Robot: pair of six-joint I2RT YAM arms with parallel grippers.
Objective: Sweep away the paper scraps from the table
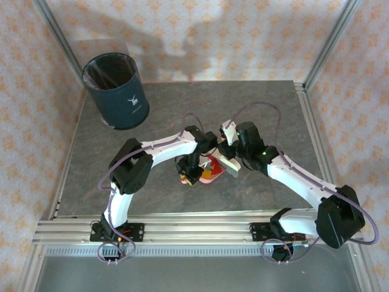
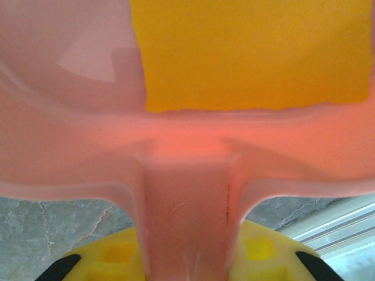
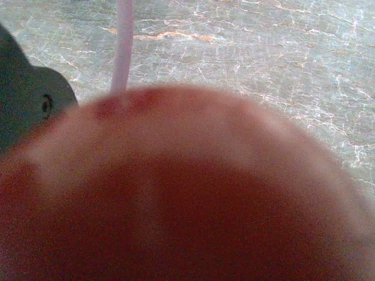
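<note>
Walls [image 1: 213,36]: peach paper with little orange flower shapes, on every side of the bench
Bench [image 1: 273,115]: dark grey and looks like stone, with silver rails [image 1: 182,231] along the near edge
Bin [image 1: 115,91]: dark blue and round, standing up on the far left corner of the bench, with a thin clear bag inside
Writing: a small white mark on the side of the bin, too small to read
Arms: white with black joints and thin purple cables; they meet near the middle of the bench
Left claw [image 1: 193,173]: shut tight on the handle of the pink dustpan; in the left wrist view the handle runs down between the yellow fingers [image 2: 105,260]
Dustpan [image 1: 211,170]: pink plastic, near the middle of the bench, its pan reaching toward the right arm
Paper scraps [image 2: 252,52]: one big orange-yellow piece with a torn edge lies flat inside the dustpan, near its back wall; from the top view more red and yellow bits show in the pan, too small to count
Right claw [image 1: 234,153]: shut on a small brush
Brush [image 1: 230,163]: white bristles, just beside the right edge of the dustpan; I cannot tell if they touch
Right wrist view: a blurry red-pink round shape sits very close, with the grey bench behind it and a thin pink cable [image 3: 123,47] going up
</note>
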